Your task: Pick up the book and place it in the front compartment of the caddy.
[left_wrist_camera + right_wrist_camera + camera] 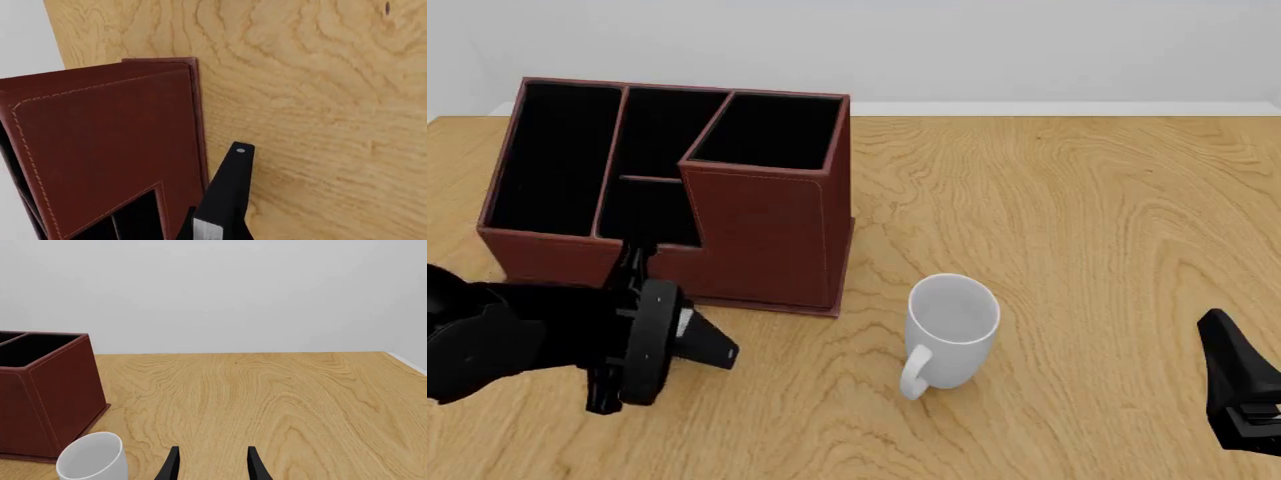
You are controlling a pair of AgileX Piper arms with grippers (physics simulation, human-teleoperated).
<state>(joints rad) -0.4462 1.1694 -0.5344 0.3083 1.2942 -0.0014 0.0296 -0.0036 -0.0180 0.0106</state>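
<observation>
Left claw (714,345), lower left of the front frame, pinches the book (223,195), held above the desk (1068,220) just before the caddy (761,225). White mug (950,330) at centre. Right claw (212,467) spread, lower right corner, holding nothing.

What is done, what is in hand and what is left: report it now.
Done: the book is off the table, gripped by the left gripper. In hand: it hangs tilted beside the caddy, not over any compartment. Left: carry it above the low front compartment, which shows only black lining, and release. The right gripper sits open.
</observation>
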